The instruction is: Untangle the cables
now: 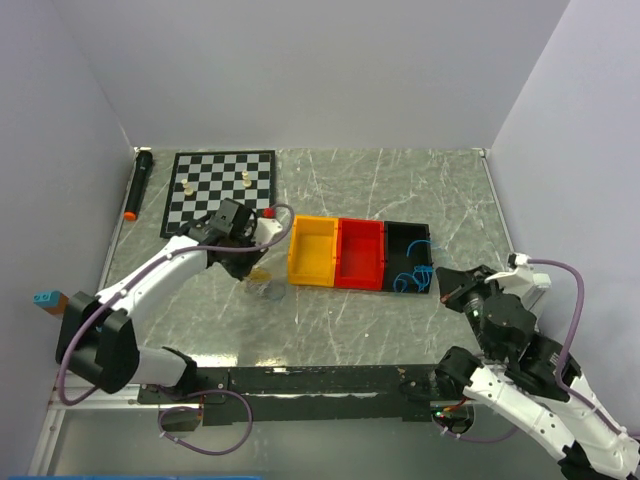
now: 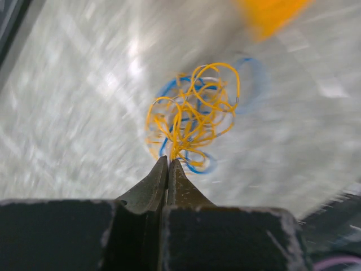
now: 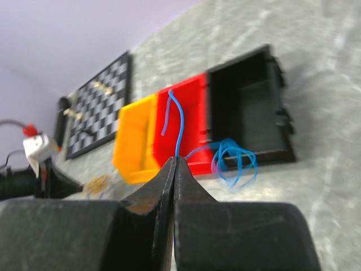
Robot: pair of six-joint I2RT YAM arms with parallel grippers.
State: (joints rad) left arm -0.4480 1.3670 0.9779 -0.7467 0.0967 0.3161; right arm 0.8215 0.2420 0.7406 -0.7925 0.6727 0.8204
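Note:
A tangle of thin yellow and blue cables [image 2: 194, 113] hangs from my left gripper [image 2: 168, 161], whose jaws are shut on the yellow strands. In the top view this bunch [image 1: 262, 277] sits just left of the yellow bin, under the left gripper [image 1: 245, 268]. My right gripper [image 3: 175, 160] is shut on a thin blue cable [image 3: 231, 161]; one end sticks up and the rest loops down to the right. In the top view the blue cable [image 1: 412, 275] lies by the black bin's near edge, left of the right gripper [image 1: 447, 285].
Three joined bins stand mid-table: yellow [image 1: 312, 251], red [image 1: 360, 254] and black [image 1: 409, 250]. A checkerboard [image 1: 220, 187] with a few chess pieces lies at the back left. A black marker with an orange tip [image 1: 137, 184] lies along the left wall.

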